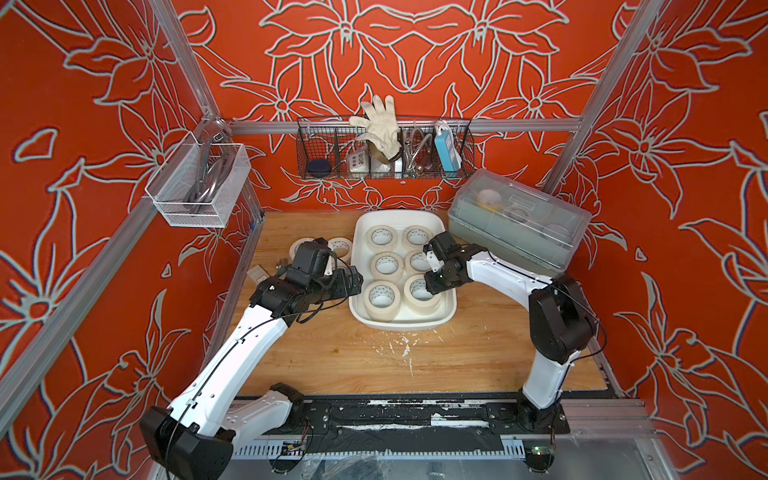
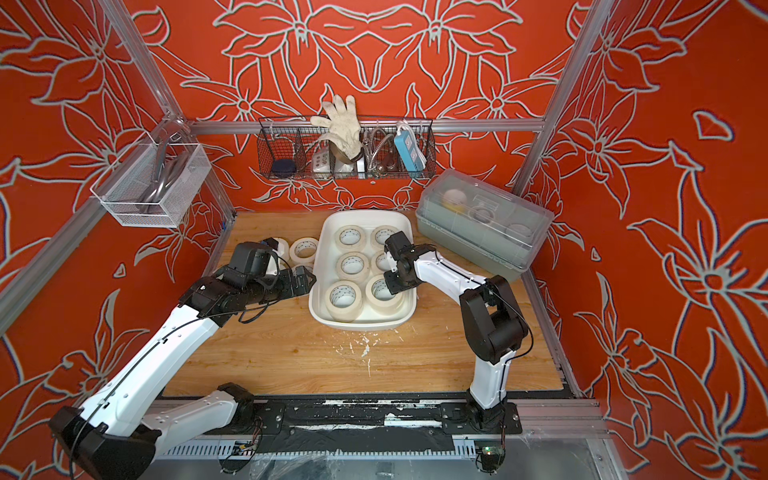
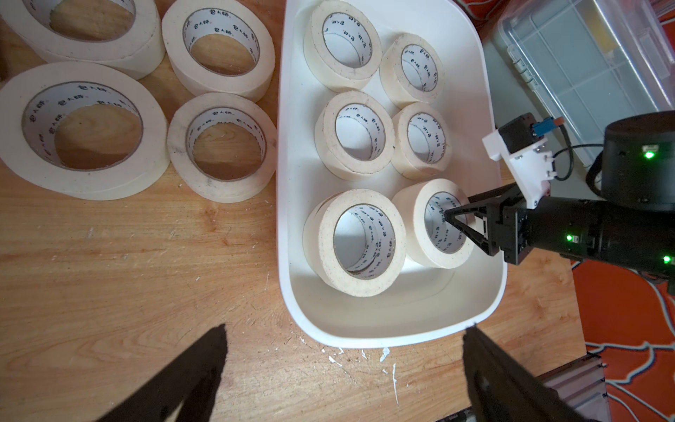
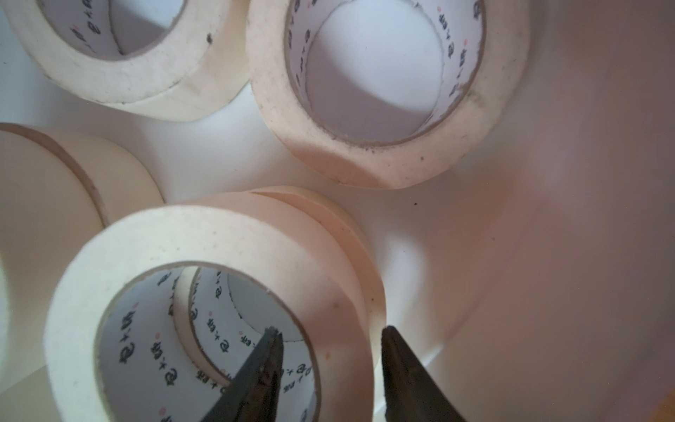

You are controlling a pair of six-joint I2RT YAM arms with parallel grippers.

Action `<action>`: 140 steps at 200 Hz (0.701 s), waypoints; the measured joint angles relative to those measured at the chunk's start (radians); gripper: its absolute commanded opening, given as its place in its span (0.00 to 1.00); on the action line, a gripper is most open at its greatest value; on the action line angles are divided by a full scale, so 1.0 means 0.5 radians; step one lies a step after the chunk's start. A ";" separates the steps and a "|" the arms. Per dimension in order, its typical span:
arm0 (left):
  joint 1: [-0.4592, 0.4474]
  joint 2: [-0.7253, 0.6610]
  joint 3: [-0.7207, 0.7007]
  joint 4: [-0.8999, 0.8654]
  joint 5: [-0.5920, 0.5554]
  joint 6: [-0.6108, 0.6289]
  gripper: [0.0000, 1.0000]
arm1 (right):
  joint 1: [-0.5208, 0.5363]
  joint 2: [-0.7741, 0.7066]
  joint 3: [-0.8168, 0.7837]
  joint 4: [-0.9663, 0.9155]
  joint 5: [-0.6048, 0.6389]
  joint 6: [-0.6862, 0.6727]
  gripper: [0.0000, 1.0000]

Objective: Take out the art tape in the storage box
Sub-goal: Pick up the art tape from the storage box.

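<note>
the thing to watch is the near right roll (image 4: 204, 237) in the box (image 1: 399, 218). it lies flat with its hole up, on top of at least one more roll, in the corner of the box closest to the right arm. the right gripper (image 4: 330, 328) points down onto it from that side. one finger is inside the core and one outside, so the cream wall of the roll sits between the jaws. the jaws stand apart, and a thin gap shows beside the inner finger. i'd judge they are not pressing yet, though it is close. the left wrist view agrees: the right gripper (image 3: 457, 207) dips into the hole of that roll (image 3: 418, 226).

the roll's axis is upright, so i reckon the way out is straight up, clear of the box wall just beside the outer finger. a slanted pull could drag the roll underneath.

the rest of the tape (image 1: 387, 279) sits in the box, two rows of three in both top views. four rolls (image 3: 179, 146) lie on the table (image 1: 332, 353) just left of the box. the left gripper (image 3: 346, 328) hangs by the box's left side, jaws wide apart and empty, and it is farther from this roll than the right one.
</note>
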 measured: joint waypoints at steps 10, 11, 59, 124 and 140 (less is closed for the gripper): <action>0.000 0.000 -0.004 0.001 0.005 0.000 0.98 | 0.000 0.008 0.000 0.004 0.000 0.015 0.39; 0.000 0.000 -0.004 0.001 0.005 0.000 0.98 | 0.000 0.008 0.000 0.005 0.000 0.015 0.39; 0.000 -0.004 -0.009 0.004 0.025 -0.001 0.98 | -0.009 0.019 0.003 0.008 0.027 0.018 0.17; -0.004 -0.008 -0.040 0.029 0.065 -0.009 0.92 | -0.011 -0.004 0.005 -0.001 -0.025 0.002 0.00; -0.014 -0.008 -0.040 0.034 0.077 -0.008 0.91 | -0.011 -0.035 0.007 -0.021 -0.036 0.002 0.00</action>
